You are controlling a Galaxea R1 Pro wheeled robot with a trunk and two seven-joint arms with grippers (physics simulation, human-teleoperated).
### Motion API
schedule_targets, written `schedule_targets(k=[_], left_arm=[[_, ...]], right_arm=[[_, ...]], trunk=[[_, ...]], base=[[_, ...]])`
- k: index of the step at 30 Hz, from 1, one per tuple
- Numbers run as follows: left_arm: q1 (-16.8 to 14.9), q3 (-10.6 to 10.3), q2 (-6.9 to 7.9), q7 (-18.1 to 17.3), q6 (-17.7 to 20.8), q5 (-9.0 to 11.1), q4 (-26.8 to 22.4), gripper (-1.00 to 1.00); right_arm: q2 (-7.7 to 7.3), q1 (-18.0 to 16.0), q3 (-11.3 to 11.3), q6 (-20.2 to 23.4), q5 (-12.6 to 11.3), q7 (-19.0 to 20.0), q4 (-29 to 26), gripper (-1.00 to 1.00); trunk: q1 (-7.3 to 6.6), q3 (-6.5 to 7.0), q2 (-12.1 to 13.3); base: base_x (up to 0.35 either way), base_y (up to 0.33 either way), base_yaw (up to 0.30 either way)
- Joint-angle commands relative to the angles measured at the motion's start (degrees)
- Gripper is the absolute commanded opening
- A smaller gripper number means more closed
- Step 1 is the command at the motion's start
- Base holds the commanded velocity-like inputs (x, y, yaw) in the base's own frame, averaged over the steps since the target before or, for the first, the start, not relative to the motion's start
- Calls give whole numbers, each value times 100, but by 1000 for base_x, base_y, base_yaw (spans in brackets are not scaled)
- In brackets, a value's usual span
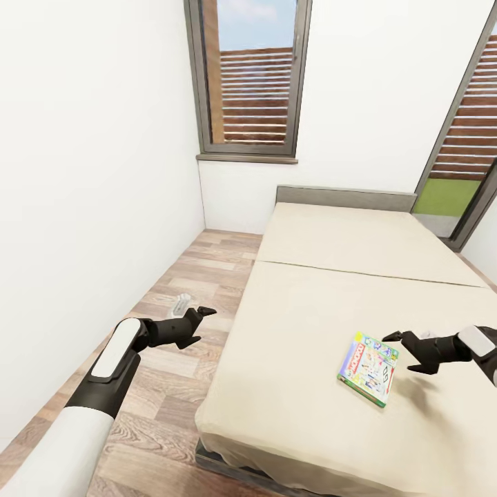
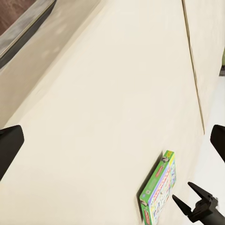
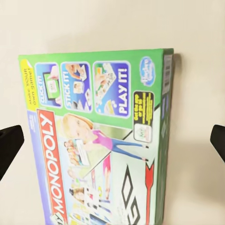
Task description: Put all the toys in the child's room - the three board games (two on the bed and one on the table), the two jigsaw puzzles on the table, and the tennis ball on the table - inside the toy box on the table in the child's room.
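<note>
Green-edged board game (image 1: pixel 369 368): flat on the beige mattress, near the bed's foot end on your right side; in your right wrist view (image 3: pixel 101 140) the lid reads MONOPOLY in white on a red band, with "CLICK IT!", "STICK IT!" and "PLAY IT!" panels along one edge.
Game from the left wrist: you see the box (image 2: pixel 159 192) edge-on, green side wall showing, lying on the mattress with your right claw just beside it.
Right claw (image 1: pixel 407 352): released, its two black fingers spread apart, hovering just beside the game's far corner and a little above the mattress; it casts a soft shadow on the mattress next to the box. You are not touching the box. In the right wrist view the two dark fingertips (image 3: pixel 10 145) sit wide at the picture's edges with the lid between them.
Left claw (image 1: pixel 201 324): released too, fingers parted and holding nothing, out over the wood-plank floor beside the bed, well apart from the game.
Bed (image 1: pixel 324 290): plain beige mattress with a seam running across its middle, a grey headboard against the white wall, a thin dark frame at the near corner.
Floor (image 1: pixel 186 276): light wood planks between the bed and the white wall on your left; a small pale object lies there, too small to identify.
Window (image 1: pixel 252 76): grey-framed, above the floor strip, wooden slats outside.
</note>
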Motion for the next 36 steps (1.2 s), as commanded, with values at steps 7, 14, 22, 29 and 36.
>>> schedule_targets(k=[7,14,22,29,36], left_arm=[[-3,-10,4,54,-7,60,-6,100],[-2,-10,5,54,-7,60,-6,100],[-3,-10,5,57,-7,60,-6,100],[-1,-10,5,54,-7,60,-6,100],[-3,-10,5,54,-7,60,-6,100]], right_arm=[[30,-4,42,9,30,62,4,100],[53,-2,42,11,31,64,8,100],[56,29,42,15,28,64,9,100],[57,36,42,17,28,64,10,100],[64,45,42,18,28,64,10,100]], trunk=[[-1,-5,-2],[-1,-5,-2],[-1,-5,-2],[-1,-5,-2],[-1,-5,-2]], base=[[0,0,34],[0,0,127],[0,0,55],[0,0,16],[0,0,5]])
